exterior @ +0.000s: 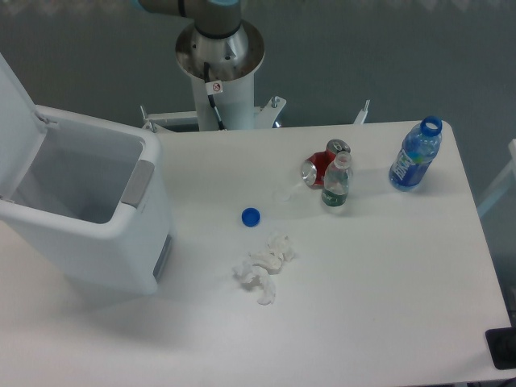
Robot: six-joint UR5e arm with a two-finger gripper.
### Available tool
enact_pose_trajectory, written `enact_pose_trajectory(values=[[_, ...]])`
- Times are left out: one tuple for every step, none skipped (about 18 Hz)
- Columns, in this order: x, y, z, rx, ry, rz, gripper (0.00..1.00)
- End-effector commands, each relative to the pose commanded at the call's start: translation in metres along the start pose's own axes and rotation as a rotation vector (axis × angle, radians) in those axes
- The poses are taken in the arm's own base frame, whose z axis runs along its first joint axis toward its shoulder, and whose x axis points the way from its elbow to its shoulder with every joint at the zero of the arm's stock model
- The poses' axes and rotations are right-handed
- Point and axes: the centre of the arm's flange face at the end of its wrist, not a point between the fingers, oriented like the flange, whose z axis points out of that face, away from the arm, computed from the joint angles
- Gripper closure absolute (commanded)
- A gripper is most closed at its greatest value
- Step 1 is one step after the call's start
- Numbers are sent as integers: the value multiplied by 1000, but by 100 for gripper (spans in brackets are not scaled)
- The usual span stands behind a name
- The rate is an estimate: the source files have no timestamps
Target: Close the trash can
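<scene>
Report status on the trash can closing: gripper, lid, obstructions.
Gripper out of frame. Trash can open, lid standing up at the left edge. Nothing seen across the opening; blue cap and crumpled tissue lie apart on the table.

No words or numbers can be read. On the robot's pedestal (pixel 222 85), at twelve o'clock, there is a small round red prohibition sign (pixel 216 86). The labels on the blue bottle (pixel 415 155) and the green bottle (pixel 336 182) are too blurred to read.
</scene>
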Motion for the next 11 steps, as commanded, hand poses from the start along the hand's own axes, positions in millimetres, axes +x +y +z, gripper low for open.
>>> enact_pose_trajectory(values=[[1, 1, -3, -1, 1, 0, 100], [1, 0, -6, -7, 4, -1, 100], [1, 1, -6, -15, 8, -2, 100], [1, 2, -6, -21, 9, -2, 100], [1, 2, -6, -24, 3, -2, 100], [-1, 3, -6, -36, -19, -2, 100], [-2, 4, -6, -49, -37, -7, 100], [-4, 6, -5, -64, -43, -21, 100], [-3, 8, -3, -81, -37, -30, 100], [-4, 10, -3, -99, -42, -32, 100], [-5, 12, -1, -112, -52, -34, 100]])
